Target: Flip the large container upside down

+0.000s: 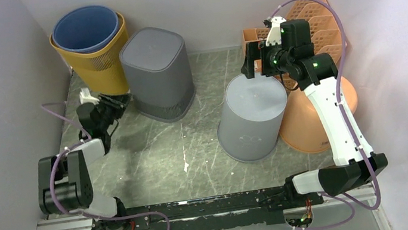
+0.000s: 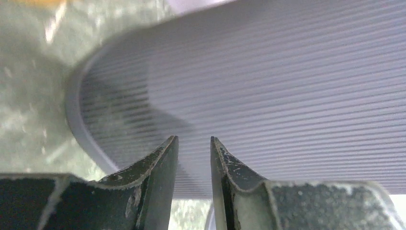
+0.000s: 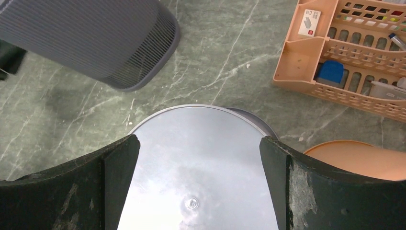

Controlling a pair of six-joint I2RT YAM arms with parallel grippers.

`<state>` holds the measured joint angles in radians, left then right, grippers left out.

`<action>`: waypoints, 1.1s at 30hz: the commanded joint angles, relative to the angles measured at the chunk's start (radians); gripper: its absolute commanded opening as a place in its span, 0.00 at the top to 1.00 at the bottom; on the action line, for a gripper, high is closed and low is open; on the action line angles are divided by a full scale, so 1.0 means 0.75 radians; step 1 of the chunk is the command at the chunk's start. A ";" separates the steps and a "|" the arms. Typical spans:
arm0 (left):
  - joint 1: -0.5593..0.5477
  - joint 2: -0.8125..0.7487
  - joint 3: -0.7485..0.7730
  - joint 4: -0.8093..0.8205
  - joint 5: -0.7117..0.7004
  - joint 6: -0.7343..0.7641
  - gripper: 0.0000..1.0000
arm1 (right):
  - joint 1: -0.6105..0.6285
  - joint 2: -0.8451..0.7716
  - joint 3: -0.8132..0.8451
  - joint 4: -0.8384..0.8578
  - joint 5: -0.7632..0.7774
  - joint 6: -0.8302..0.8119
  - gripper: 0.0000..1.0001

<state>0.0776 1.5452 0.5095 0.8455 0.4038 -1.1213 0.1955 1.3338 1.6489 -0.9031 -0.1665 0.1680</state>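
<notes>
The grey-green marbled table [image 1: 195, 152] is sitting boxed in by pale walls, and over its right half the right gripper [image 3: 198, 143] is hovering with its jaws spread wide and holding nothing. Straight beneath those jaws the smooth grey large container [image 1: 249, 122] is standing on the table, flat base facing up and mouth down, so its long axis is running vertically, well out of line with the gripper's approach. Judging from the wrist view, the base is looking broader than the opening between the jaws, so a grasp from above may not be fitting; the side wall or rim is seeming the likelier hold. The orange bucket [image 1: 311, 124] is crowding its right side. Well away to the left, the left gripper [image 2: 194, 143] is pointing at the ribbed grey bin [image 1: 156, 73] with only a narrow gap between its jaws, gripping nothing, so the right arm is clearly the nearer one
</notes>
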 commanded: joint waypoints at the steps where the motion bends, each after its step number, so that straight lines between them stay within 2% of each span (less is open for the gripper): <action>1: 0.014 -0.139 0.220 -0.678 -0.274 0.339 0.59 | -0.007 -0.042 0.011 -0.001 0.008 0.005 0.00; 5: 0.012 -0.187 0.290 -0.799 -0.452 0.383 0.58 | -0.005 -0.039 0.008 0.003 0.011 0.007 0.00; 8: 0.010 -0.129 0.337 -0.853 -0.485 0.382 0.59 | -0.007 -0.022 0.026 0.002 0.017 0.003 0.00; 13: -0.033 -0.068 0.340 -0.789 -0.568 0.323 0.60 | -0.006 0.017 0.064 -0.012 0.025 -0.003 0.00; 21: -0.158 0.099 0.471 -0.751 -0.765 0.276 0.61 | -0.007 0.064 0.100 -0.042 0.051 -0.009 0.00; 27: -0.214 0.254 0.633 -0.744 -0.815 0.309 0.62 | -0.005 0.088 0.125 -0.064 0.076 -0.005 0.00; 33: -0.283 0.396 0.767 -0.717 -0.708 0.318 0.62 | -0.006 0.089 0.116 -0.070 0.110 0.010 0.00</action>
<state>-0.0895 1.7958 1.0225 0.2653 -0.1577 -0.8955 0.1955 1.3956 1.7111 -0.9451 -0.1139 0.1680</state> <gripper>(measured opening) 0.384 0.999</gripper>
